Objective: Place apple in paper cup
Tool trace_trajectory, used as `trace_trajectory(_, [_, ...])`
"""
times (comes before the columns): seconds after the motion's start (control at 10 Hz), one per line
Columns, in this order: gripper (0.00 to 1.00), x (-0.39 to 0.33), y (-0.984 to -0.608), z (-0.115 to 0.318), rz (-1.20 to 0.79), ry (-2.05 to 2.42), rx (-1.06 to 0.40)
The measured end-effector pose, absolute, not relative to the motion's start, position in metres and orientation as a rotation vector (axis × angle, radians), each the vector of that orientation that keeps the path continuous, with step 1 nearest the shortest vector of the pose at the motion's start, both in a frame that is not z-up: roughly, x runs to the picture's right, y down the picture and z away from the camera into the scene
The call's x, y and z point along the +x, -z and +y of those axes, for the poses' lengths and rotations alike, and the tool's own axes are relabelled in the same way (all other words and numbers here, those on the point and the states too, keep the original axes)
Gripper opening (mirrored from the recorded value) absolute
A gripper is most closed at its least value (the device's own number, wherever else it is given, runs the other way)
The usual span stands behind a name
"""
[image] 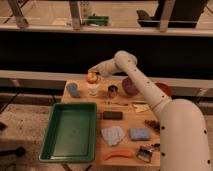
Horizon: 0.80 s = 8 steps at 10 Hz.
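Note:
The apple [91,77], orange-red with a yellow patch, sits at the mouth of the white paper cup [93,90], which stands near the back of the wooden table [125,125]. My gripper [93,71] is right over the apple, at the end of the white arm that reaches in from the right. I cannot tell whether the apple rests in the cup or hangs just above its rim.
A grey-blue cup [73,89] stands left of the paper cup, a shiny metal cup [113,91] to its right. A purple bowl [130,86] and a red bowl [162,89] stand at the back. A green tray [70,131] fills the left side. A carrot [118,155], sponges and small items lie in front.

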<state>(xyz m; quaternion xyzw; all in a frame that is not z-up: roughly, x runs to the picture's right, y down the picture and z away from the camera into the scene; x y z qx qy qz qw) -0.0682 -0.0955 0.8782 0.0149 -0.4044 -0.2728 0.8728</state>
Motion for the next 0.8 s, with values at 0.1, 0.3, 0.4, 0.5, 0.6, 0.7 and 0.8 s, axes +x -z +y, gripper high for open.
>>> trace_trajectory(0.1, [0.01, -0.069, -0.879, -0.095, -0.857, 0.560, 0.020])
trace_trajectory(0.3, [0.01, -0.072, -0.881, -0.095, -0.870, 0.552, 0.009])
trace_trajectory(0.4, [0.01, -0.073, -0.882, -0.094, -0.876, 0.550, 0.002])
trace_trajectory(0.5, [0.04, -0.075, -0.882, -0.093, -0.879, 0.552, 0.000])
trace_trajectory(0.6, [0.12, -0.078, -0.882, -0.093, -0.880, 0.556, -0.004])
trace_trajectory(0.7, [0.23, -0.079, -0.883, -0.093, -0.881, 0.559, -0.007])
trace_trajectory(0.8, [0.34, -0.079, -0.884, -0.093, -0.877, 0.560, -0.010])
